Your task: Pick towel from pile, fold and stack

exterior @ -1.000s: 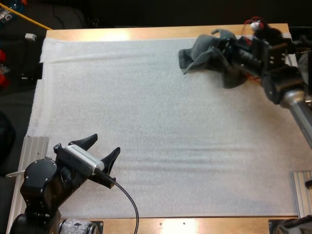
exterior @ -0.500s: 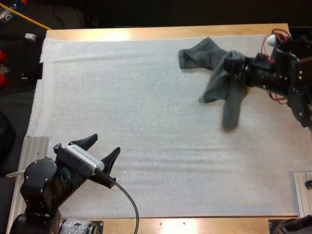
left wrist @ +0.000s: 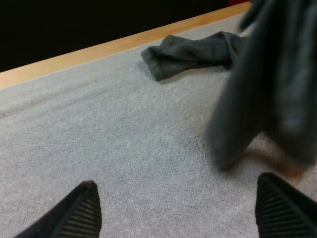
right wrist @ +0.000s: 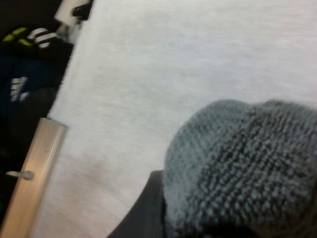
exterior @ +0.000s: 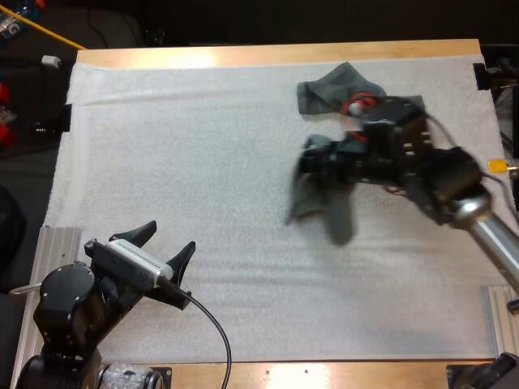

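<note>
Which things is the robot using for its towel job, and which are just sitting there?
For the job: hanging towel, held by the right gripper; crumpled towel, lying beyond it; left gripper, open.
Just there: white mat; wooden table.

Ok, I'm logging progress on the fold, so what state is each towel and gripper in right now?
hanging towel: gripped at one end by the right gripper, drooping loose over the mat, not folded.
second towel: crumpled, lying on the mat near its far edge, apart from both arms.
right gripper: fingers shut on the hanging towel.
left gripper: fingers open, holding nothing.
</note>
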`<state>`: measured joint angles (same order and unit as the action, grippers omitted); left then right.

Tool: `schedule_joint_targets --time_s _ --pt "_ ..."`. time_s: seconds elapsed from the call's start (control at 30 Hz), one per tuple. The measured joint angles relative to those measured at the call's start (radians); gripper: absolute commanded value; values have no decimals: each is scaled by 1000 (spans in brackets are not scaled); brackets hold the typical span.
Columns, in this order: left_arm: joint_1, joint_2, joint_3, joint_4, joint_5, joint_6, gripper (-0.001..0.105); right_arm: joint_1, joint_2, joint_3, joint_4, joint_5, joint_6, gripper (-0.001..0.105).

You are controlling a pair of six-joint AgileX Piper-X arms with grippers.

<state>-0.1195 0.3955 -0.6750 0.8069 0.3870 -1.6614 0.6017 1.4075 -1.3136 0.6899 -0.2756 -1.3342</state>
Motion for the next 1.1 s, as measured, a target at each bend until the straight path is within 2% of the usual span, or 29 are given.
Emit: schedule_joint_targets --time_s 0.07,0.2,0.33,0.47,0.6,0.83,0.93,1.1 --pt "0 0 0 0 0 0 64 27 44 0 -84 -8 50 0" --pt "0 0 0 0 0 0 64 60 104 0 -260 -109 151 0" --pt "0 0 0 0 0 0 64 76 111 0 -278 -131 156 0" --pt "0 0 0 0 0 0 64 76 137 0 -143 -100 118 0" --pt "0 0 0 0 0 0 64 73 178 0 56 -67 0 0" --pt "0 0 0 0 0 0 64 65 186 0 449 176 -233 0" --pt "0 0 0 0 0 0 64 53 186 0 577 317 -283 0" --pt "0 0 0 0 0 13 64 3 188 0 674 356 -315 0"
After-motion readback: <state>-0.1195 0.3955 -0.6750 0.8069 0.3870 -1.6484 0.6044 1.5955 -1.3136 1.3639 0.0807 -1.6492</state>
